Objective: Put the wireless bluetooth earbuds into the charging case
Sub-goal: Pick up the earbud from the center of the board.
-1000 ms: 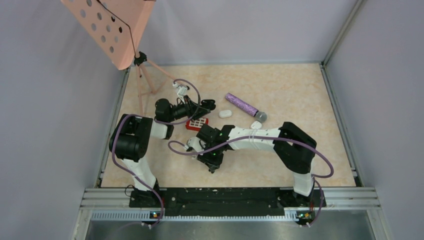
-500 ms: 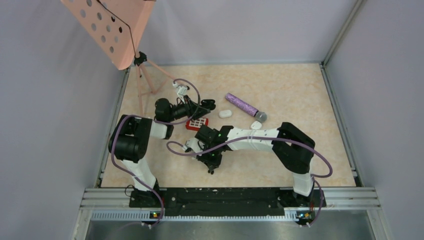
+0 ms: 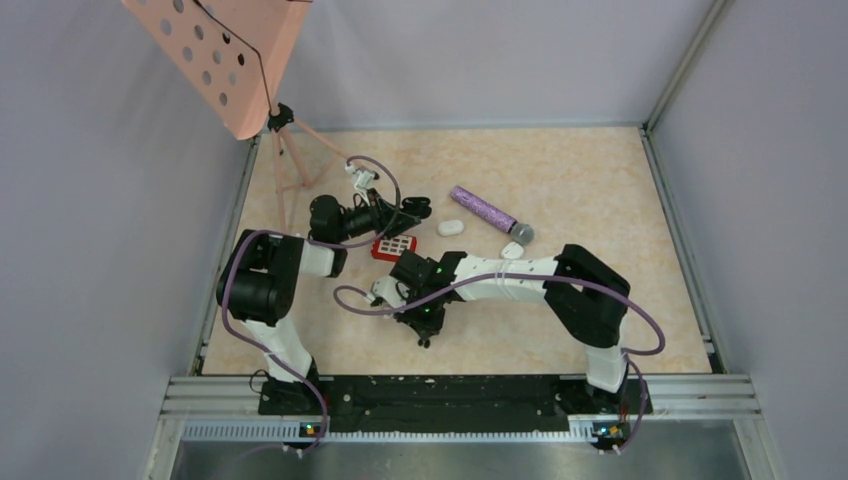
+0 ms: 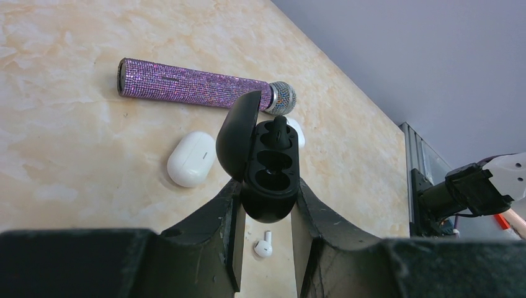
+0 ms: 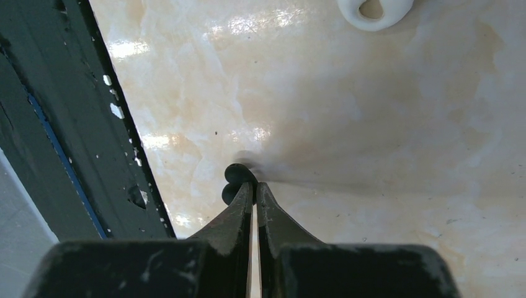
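My left gripper (image 4: 268, 192) is shut on an open black charging case (image 4: 271, 167), held above the table with its lid up. One black earbud (image 4: 280, 129) sits in the case's far slot; the near slot is empty. In the top view this gripper (image 3: 415, 210) is left of the purple microphone. My right gripper (image 5: 254, 186) is shut on the second black earbud (image 5: 234, 180), low over the table near the front rail; the top view shows it (image 3: 424, 337) at centre front. A white earbud (image 4: 263, 248) lies on the table below the left fingers.
A purple glitter microphone (image 3: 487, 212) lies mid-table with a white oval case (image 3: 450, 227) beside it and another (image 3: 512, 250) by its head. A red keypad (image 3: 393, 246) sits between the arms. A pink music stand (image 3: 225, 60) is back left. A black rail (image 5: 68, 124) runs along the near edge of the table.
My right gripper has closed on the black earbud. The left gripper and case have barely moved.
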{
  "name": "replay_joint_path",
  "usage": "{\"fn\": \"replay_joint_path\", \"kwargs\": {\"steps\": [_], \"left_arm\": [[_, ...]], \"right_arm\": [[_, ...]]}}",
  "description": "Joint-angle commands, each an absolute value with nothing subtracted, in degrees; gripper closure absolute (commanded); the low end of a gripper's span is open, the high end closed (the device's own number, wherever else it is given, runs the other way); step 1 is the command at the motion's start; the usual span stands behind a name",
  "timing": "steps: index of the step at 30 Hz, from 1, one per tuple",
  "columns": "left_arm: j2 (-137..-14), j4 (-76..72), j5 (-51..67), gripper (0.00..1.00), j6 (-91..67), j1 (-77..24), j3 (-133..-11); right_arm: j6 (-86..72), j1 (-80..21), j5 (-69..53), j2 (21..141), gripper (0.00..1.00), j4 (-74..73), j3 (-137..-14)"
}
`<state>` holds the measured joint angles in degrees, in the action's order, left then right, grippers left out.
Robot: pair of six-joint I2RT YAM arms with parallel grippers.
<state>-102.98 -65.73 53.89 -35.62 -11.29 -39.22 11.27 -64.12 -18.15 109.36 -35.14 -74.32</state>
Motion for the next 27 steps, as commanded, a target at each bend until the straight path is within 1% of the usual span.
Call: {"fn": "replay_joint_path", "kwargs": {"steps": [1,9,15,21,27], "left_arm": [[-101.41,-67.08,53.77,1.0,-33.88,-11.07,-40.79],[-104.72,-68.98,55.17,1.0,-34.16,-11.44,-41.82],[-104.99,-67.34,58.52,1.0,-30.86,-13.09,-41.92],[-104.85,-66.53,61.76,1.0,-28.79,-14.27,-42.27],[-104.39,-69.33,65.7,1.0,-28.75,-14.94,-41.36]], "right_arm": [[15.16,-64.81,-16.97,104.98,1.0,-35.82,-75.0],[24.41,-64.83,-7.52,96.03,1.0,-39.73,-73.63],[35.34,-64.83,1.02,90.42,1.0,-39.22,-74.26],[45.9,-64.61,6.01,86.99,1.0,-38.2,-77.67],[46.22,-60.5,6.57,88.66,1.0,-39.05,-86.73]]}}
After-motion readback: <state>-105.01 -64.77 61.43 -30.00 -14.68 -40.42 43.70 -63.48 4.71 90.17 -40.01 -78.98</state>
